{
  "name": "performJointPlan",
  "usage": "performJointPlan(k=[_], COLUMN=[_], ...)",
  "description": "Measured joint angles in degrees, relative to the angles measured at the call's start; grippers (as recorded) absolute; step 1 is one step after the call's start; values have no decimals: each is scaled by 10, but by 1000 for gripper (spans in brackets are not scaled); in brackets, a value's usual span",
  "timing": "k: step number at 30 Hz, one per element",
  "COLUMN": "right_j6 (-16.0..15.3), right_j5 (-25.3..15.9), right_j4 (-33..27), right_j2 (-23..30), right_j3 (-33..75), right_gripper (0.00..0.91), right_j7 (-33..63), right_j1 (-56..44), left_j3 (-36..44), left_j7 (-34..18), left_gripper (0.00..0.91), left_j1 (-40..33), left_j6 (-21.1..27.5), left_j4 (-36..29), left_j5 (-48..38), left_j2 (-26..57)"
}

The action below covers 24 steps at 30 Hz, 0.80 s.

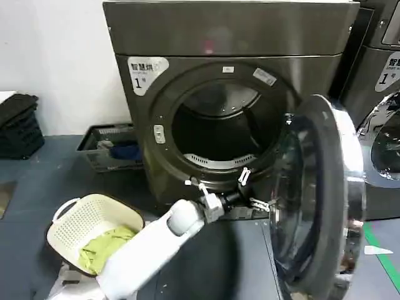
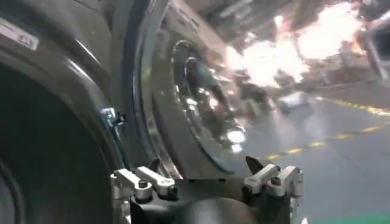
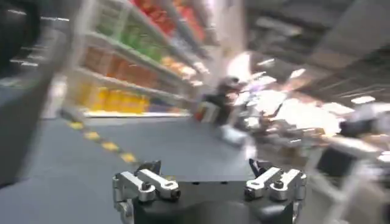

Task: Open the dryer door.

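The dryer door [image 1: 319, 200] stands swung wide to the right of the dark dryer [image 1: 231, 37], edge-on to me, chrome rim and dark glass showing. The drum opening [image 1: 219, 125] is exposed. My left gripper [image 1: 250, 190] reaches in from the lower left and hovers open below the opening, just left of the door's hinge side, holding nothing. In the left wrist view the left gripper [image 2: 204, 164] has its jaws spread, with the door's chrome rim [image 2: 201, 97] close ahead. My right gripper [image 3: 204, 165] is open and empty, facing the room.
A cream laundry basket [image 1: 69, 234] with green cloth sits on the floor at the left. A grey crate [image 1: 109, 147] stands beside the dryer, and a black crate with dark cloth on top stands further left. A neighbouring machine [image 1: 381, 94] is close behind the open door. Shelves [image 3: 122, 61] stand ahead of the right wrist.
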Motion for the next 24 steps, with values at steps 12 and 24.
performJointPlan(k=[12, 24], right_j6=[30, 35], right_j5=[-44, -77], right_j4=[-49, -79], right_j2=[0, 0], right_j3=[54, 86], right_gripper=[907, 907], right_j7=[22, 37], right_j1=[4, 16], left_j3=[10, 24], left_j7=[-16, -40], left_gripper=[907, 907], left_j1=[-19, -49], left_j6=[-6, -7], left_j4=[62, 148], left_j5=[41, 73], left_j2=[-70, -148])
